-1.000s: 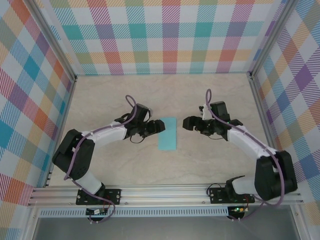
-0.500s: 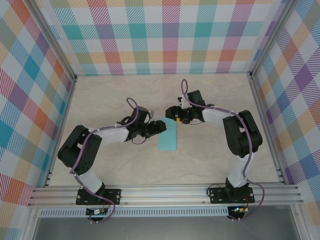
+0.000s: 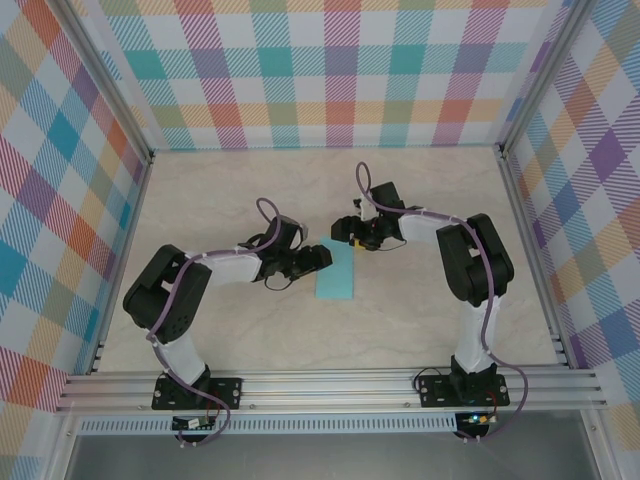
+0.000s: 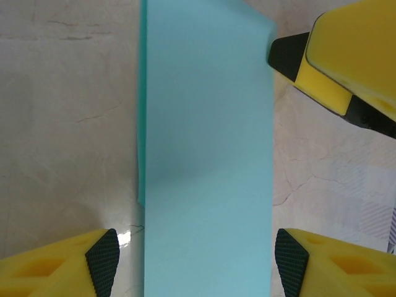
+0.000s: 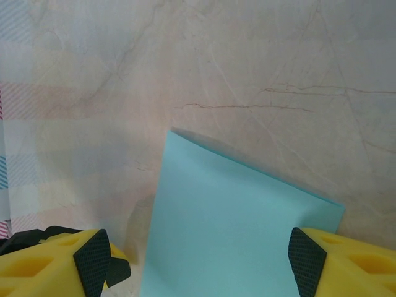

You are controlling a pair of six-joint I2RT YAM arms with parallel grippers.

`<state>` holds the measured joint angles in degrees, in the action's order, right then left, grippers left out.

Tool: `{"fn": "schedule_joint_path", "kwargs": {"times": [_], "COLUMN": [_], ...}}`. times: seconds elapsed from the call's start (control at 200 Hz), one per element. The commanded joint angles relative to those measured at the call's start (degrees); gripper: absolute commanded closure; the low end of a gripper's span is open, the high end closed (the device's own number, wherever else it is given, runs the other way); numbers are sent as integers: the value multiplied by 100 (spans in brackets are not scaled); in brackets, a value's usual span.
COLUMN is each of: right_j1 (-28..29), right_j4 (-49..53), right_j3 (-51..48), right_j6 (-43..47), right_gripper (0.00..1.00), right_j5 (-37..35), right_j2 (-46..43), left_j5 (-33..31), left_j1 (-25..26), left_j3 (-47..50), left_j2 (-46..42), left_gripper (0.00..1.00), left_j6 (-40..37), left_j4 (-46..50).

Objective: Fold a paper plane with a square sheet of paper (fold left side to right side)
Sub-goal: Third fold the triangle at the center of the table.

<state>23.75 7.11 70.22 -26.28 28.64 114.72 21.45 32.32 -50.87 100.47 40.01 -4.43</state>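
Folded sheet flat, both grippers over its far half

The square sheet of paper (image 3: 335, 274) lies on your bench (image 3: 230, 180), long axis near-to-far. The left gripper (image 3: 318, 257) straddles its width, open wide. The right gripper (image 3: 350, 231) is spread over the far end.

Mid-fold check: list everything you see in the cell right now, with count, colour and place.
folded sheet of paper: one, turquoise, flat at the table's centre, a narrow rectangle
table: one, beige marble pattern, under everything
walls: three, pastel checked, at the far, left and right sides
rail: one, silver aluminium, along the near edge, carrying both arm bases
left arm: one, black and white with a purple cable, reaching in from the left
right arm: one, same colours, reaching in from the right
left gripper: one, yellow fingers, open, at the paper's left edge
right gripper: one, yellow fingers, open, at the paper's far end
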Motion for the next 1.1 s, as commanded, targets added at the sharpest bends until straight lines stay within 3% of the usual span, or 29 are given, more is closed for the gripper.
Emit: {"fn": "schedule_joint_path", "kwargs": {"times": [0.0,0.175,0.79,1.095], "right_j1": [46,43,50,47], "right_j4": [278,369,214,177], "right_j3": [62,82,124,269], "right_j6": [269,383,478,957], "right_gripper": [23,25,23,16], "right_j5": [-52,-89,-51,-379], "right_j2": [198,252,230,-565], "left_j5": [82,246,265,273], "left_j1": [-67,-59,-50,-21], "left_j3": [-171,-239,-201,-132], "left_j2": [128,285,229,76], "left_gripper": [30,34,76,96], "left_j6": [-72,-46,-21,98], "left_j4": [161,149,204,165]}}
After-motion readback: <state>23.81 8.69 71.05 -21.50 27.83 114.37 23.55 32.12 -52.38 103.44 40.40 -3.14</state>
